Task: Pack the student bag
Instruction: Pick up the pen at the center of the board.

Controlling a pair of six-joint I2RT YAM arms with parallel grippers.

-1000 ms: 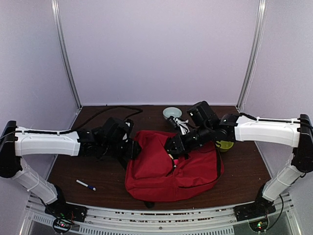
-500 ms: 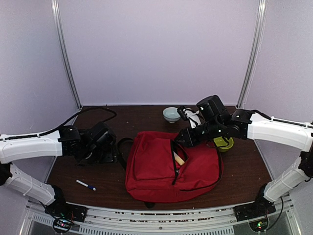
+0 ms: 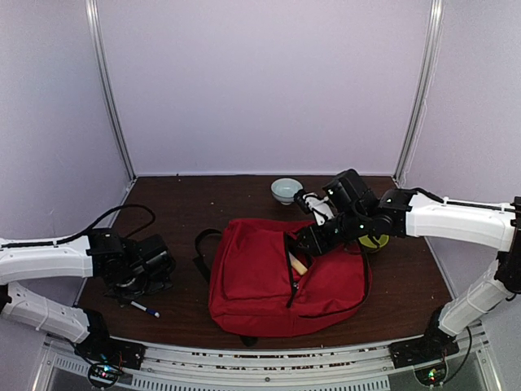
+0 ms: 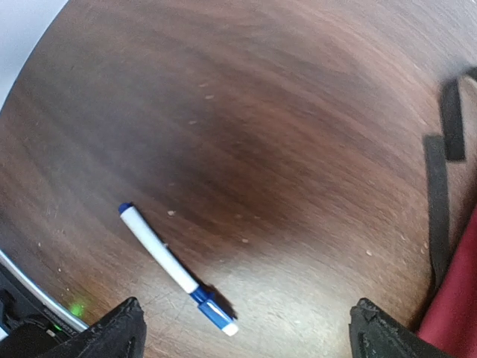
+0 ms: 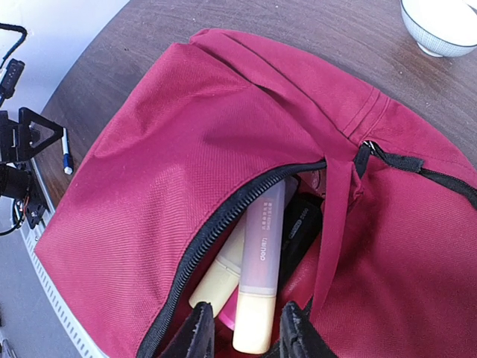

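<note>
Student bag [image 3: 281,285] lay flat mid-table, toward the near edge, main zipper parted. Right gripper [image 3: 313,242] hung at the far end of that opening. In its wrist view the fingers [image 5: 198,334] flanked the butt of a pale pink tube [image 5: 261,261] poking out of the bag. We could not tell whether they pinched it or stood clear of it. A cream tube [image 5: 220,280] and a black item [image 5: 298,227] lay beside it inside.

Left gripper [image 3: 151,273] hovered spread wide and empty near the near-left corner, just above a white marker [image 4: 175,272] with a blue cap.

We judged the marker to be the next pick. It lay diagonal and flat on the table [image 4: 283,112]. The wrist should turn so the jaws cross the barrel at mid-length. The tips should reach the tabletop before closing, or the marker may roll away.

Hard to make out:
- The left wrist view was soft, with only the fingertips showing at the bottom edge.
- The bag's interior was mostly in shadow.
- A yellow-green thing [image 3: 376,241] toward the right edge sat largely behind the right arm, so we could not identify it.
- A small bowl [image 3: 286,190] stood by the far edge, seemingly empty.
</note>
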